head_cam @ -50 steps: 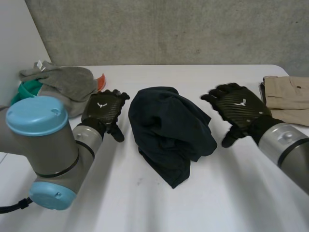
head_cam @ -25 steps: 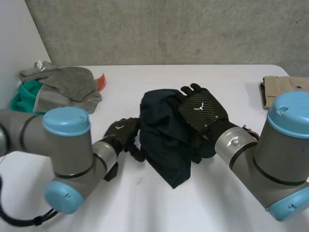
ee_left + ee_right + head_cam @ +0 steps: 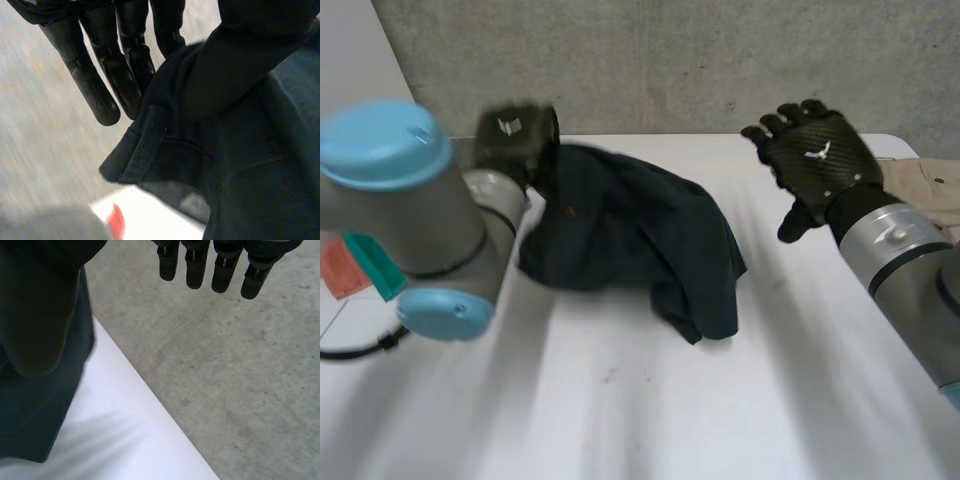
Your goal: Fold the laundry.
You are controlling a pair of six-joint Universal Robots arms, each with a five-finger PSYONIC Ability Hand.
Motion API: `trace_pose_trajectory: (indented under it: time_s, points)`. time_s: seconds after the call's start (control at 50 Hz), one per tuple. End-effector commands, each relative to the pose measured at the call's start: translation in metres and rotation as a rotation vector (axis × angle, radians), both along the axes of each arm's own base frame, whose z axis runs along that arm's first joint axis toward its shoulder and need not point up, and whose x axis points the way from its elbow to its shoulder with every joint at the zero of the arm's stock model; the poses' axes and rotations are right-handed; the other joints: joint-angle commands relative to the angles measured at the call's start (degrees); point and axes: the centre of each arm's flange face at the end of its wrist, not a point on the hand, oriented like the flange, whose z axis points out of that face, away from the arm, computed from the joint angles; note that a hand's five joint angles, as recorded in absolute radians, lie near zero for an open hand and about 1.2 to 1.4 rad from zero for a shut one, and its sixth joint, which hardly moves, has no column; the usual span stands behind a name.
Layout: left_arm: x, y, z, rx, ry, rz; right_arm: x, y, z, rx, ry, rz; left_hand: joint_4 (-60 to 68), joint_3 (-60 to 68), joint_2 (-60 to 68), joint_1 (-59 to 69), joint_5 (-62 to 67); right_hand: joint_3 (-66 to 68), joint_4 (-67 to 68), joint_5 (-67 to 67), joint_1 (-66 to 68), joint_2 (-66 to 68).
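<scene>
Dragged leftward, dark garment [image 3: 640, 235] pinched in left hand [image 3: 515, 135]; right hand [image 3: 820, 160] splayed beside tan trousers [image 3: 932, 192].

Your head camera looks down toward twelve o'clock over the counter [image 3: 620, 420]; both close wrist cameras share its dark garment [image 3: 640, 230].

The garment [image 3: 640, 235] is lying mid-surface [image 3: 620, 420], its far left corner being held up off it in the left hand [image 3: 515, 135]. The right hand [image 3: 815, 160] is hovering to the garment's right, apart from it, with another cloth [image 3: 932, 192] lying behind its arm.
</scene>
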Motion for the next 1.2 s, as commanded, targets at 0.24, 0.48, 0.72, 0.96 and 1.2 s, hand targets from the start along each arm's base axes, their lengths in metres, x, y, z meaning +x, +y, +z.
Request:
trace_pose_trajectory:
  time_s: [0.24, 0.48, 0.72, 0.96, 1.2]
  points:
    - [-0.11, 0.099, -0.007, -0.126, -0.023, -0.628, -0.034, -0.025, -0.003, 0.044, -0.034, -0.127, 11.4, 12.4, 11.6, 14.5, 13.9, -2.0, -2.1, -2.5, -3.3, -2.2]
    - [-0.119, 0.116, -0.011, -0.141, -0.01, -0.629, -0.073, -0.057, 0.009, 0.001, -0.041, -0.282, -44.4, -43.4, -44.2, -41.3, -41.9, -2.0, -2.1, -2.5, -3.3, -2.2]
    - [-0.033, 0.088, 0.063, -0.251, 0.044, -0.381, -0.046, -0.025, 0.002, 0.11, 0.072, -0.063, -48.6, -47.6, -48.5, -45.5, -46.1, -2.0, -2.1, -2.5, -3.3, -2.2]
    - [0.027, 0.046, -0.018, 0.07, -0.115, -0.202, -0.011, 0.062, -0.026, 0.273, 0.161, 0.158, -48.8, -47.8, -48.6, -45.7, -46.3, -2.0, -2.1, -2.5, -3.3, -2.2]
    - [0.038, 0.039, -0.116, 0.312, -0.49, -0.215, 0.009, 0.068, -0.08, 0.253, 0.191, 0.158, -48.4, -47.4, -48.3, -45.3, -46.0, -2.0, -2.1, -2.5, -3.3, -2.2]
